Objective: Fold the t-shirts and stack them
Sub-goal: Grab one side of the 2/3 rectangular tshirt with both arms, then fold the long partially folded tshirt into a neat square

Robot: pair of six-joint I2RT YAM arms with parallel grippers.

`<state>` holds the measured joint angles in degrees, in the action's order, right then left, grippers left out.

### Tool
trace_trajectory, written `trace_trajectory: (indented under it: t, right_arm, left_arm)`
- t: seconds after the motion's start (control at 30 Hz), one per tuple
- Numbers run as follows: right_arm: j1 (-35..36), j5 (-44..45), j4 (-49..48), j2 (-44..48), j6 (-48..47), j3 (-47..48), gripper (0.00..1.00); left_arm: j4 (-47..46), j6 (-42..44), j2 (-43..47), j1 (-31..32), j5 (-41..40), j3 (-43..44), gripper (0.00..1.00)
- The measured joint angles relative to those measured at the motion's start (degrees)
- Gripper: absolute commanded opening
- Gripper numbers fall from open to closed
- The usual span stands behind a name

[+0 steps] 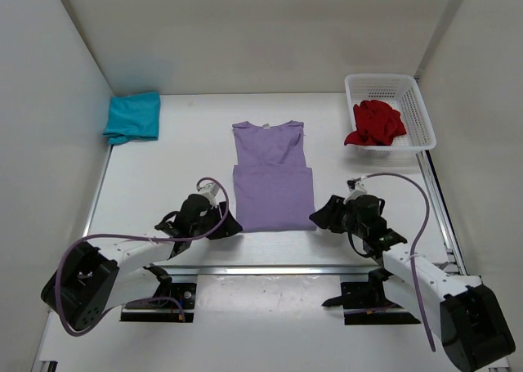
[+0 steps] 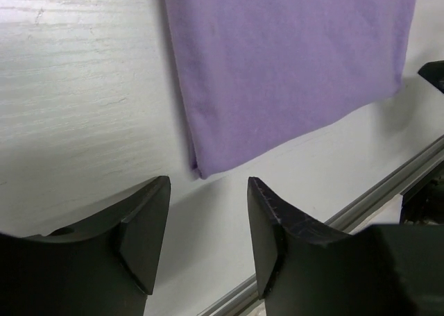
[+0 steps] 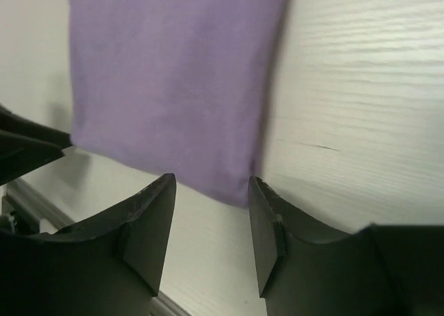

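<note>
The left claw [image 2: 208, 191] is spread and empty, low over the desk [image 1: 172, 168], with the near left corner of the lavender shirt [image 2: 291, 59] just ahead of the gap between its fingers. The right claw [image 3: 211, 187] is also spread and empty. The near right corner of the same shirt [image 3: 173, 73] reaches into the gap between its fingers, but I cannot tell whether cloth and claw touch.

From above, the lavender shirt [image 1: 272, 176] lies flat in the middle of the desk, neck to the far side. Its sleeves are tucked in, so it makes a long narrow shape. An edge runs across its middle, which suggests a layer already laid over there. It looks partly folded, with the left claw [image 1: 229, 223] and right claw [image 1: 317, 217] set at its two near corners. I judge the step in hand to be lifting that near edge and bringing it toward the neck.

Further out, the teal shirt [image 1: 133, 116] sits as a compact folded square at the far left corner, so that one looks done. The red shirt [image 1: 376, 123] is a crumpled heap in the basket [image 1: 384, 78] at the far right, untouched.

One shirt seems finished, one is midway and one has not been started. Nothing is stacked yet.
</note>
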<state>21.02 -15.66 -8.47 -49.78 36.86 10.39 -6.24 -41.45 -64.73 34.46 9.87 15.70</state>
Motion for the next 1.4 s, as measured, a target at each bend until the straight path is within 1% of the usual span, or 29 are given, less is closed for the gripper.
trace_trajectory:
  t: [0.1,0.17,0.27,0.33,0.37,0.4,0.43,0.47,0.5,0.53,0.6,0.67,0.7,0.77,0.87,0.93,1.0,1.13,1.2,1.23,1.3,1.37,1.4]
  right_arm:
    - [-3.2,-1.4,0.1,-1.0,0.0,-1.6,0.44]
    - [-3.9,-2.2,0.0,-4.1,0.2,-1.8,0.42]
    - [-2.8,-4.2,-2.5,-8.2,0.0,-0.9,0.42]
    - [-2.3,-5.9,-4.5,-10.7,0.0,-0.4,0.4]
    - [-2.3,-6.8,-5.6,-11.9,0.0,-0.3,0.38]
    - [-2.3,-7.6,-6.3,-13.2,0.1,0.0,0.33]
    - [-2.3,-8.1,-7.1,-14.3,0.1,0.3,0.29]
    - [-2.3,-8.4,-7.5,-15.3,0.2,0.4,0.24]
    - [-2.3,-8.7,-7.8,-15.8,0.2,0.4,0.19]
    - [-2.3,-8.7,-7.9,-16.2,0.2,0.4,0.15]
    - [-2.2,-8.7,-7.9,-16.4,0.2,0.4,0.04]
    - [-1.9,-8.7,-7.7,-16.6,0.3,0.4,0.0]
    - [-1.6,-8.7,-7.6,-16.6,0.3,0.4,0.0]
    - [-1.0,-8.6,-7.2,-16.5,0.3,0.5,0.0]
    - [0.9,-8.0,-4.5,-14.5,0.3,0.6,0.0]
    - [4.1,-6.5,-0.5,-10.7,0.8,0.6,0.0]
    - [9.2,-4.8,4.6,-4.6,2.2,0.6,0.0]
    - [19.3,-0.7,15.2,8.8,6.8,0.7,0.0]
    - [21.4,0.0,20.5,12.7,8.1,2.1,0.0]
    - [20.8,0.1,23.0,13.3,8.0,3.9,0.0]
    - [17.7,0.1,26.4,11.5,6.8,9.4,0.0]
    - [12.7,-0.9,27.8,7.5,4.2,16.3,0.0]
    - [8.9,-2.6,27.8,4.5,2.4,20.5,0.0]
  left_arm:
    - [-1.8,-0.2,-1.3,0.3,0.0,0.1,0.59]
    - [-2.8,-0.2,-2.6,0.7,-0.1,0.5,0.56]
    - [-3.9,-0.1,-4.4,1.5,-0.1,1.0,0.46]
    - [-4.1,-0.2,-4.9,1.5,-0.3,1.0,0.44]
    - [-4.1,-0.2,-5.0,1.5,-0.4,1.0,0.42]
    - [-4.1,-0.1,-5.0,1.4,-0.4,1.0,0.42]
    - [-4.1,-0.1,-5.1,1.4,-0.5,1.0,0.39]
    - [-4.1,-0.1,-5.2,1.4,-0.5,1.0,0.34]
    - [-4.1,-0.1,-5.3,1.4,-0.6,1.0,0.32]
    - [-4.1,-0.2,-5.6,1.4,-0.7,1.0,0.27]
    - [-4.2,-0.3,-6.0,1.5,-0.7,1.0,0.19]
    - [-4.1,-0.4,-6.2,1.7,-0.9,1.0,0.1]
    - [-4.0,-0.5,-6.2,1.7,-0.9,1.0,0.05]
    - [-3.1,-0.4,-5.7,2.1,-1.4,1.1,0.0]
    - [0.6,0.3,-3.6,2.6,-1.9,1.4,0.0]
    - [5.2,0.6,0.0,2.9,-2.2,1.5,0.0]
    - [10.9,0.7,6.1,3.7,-2.6,1.4,0.0]
    - [24.4,0.8,21.1,5.1,-3.3,2.8,0.0]
    - [30.4,1.4,25.5,4.0,-3.3,5.4,0.0]
    - [32.9,1.8,26.6,2.8,-3.0,7.7,0.0]
    - [35.8,2.5,26.0,0.7,-2.3,12.9,0.0]
    - [36.3,3.2,23.6,-0.3,-2.3,18.5,0.0]
    - [36.1,3.7,21.4,-0.7,-2.4,22.2,0.0]
